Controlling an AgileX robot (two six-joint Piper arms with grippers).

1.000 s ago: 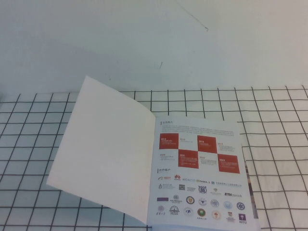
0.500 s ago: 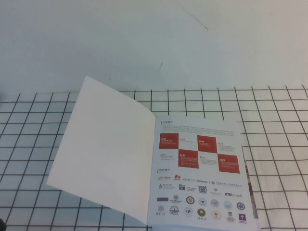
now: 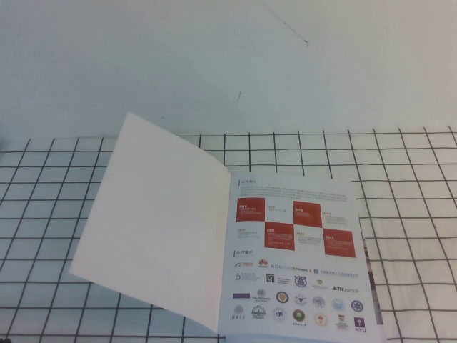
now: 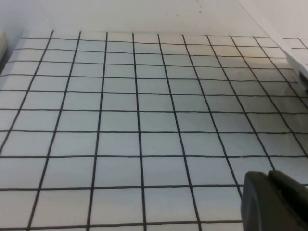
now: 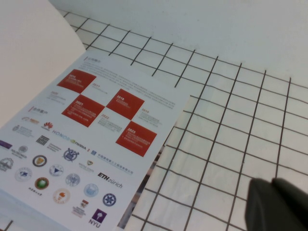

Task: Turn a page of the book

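Observation:
The book (image 3: 296, 257) lies open on the checked cloth at the front middle, its inner page with red squares and rows of logos facing up. The page (image 3: 153, 221) is turned over to the left with its plain white back up, raised a little off the cloth. Neither gripper shows in the high view. In the right wrist view the right gripper (image 5: 272, 182) is shut and empty above the cloth, to the right of the inner page (image 5: 91, 130) and apart from it. In the left wrist view the left gripper (image 4: 269, 175) is shut and empty over bare cloth.
A white cloth with a black grid (image 3: 407, 179) covers the front half of the table. Plain white tabletop (image 3: 214, 64) lies behind it. A white sheet edge (image 4: 288, 29) shows at the corner of the left wrist view.

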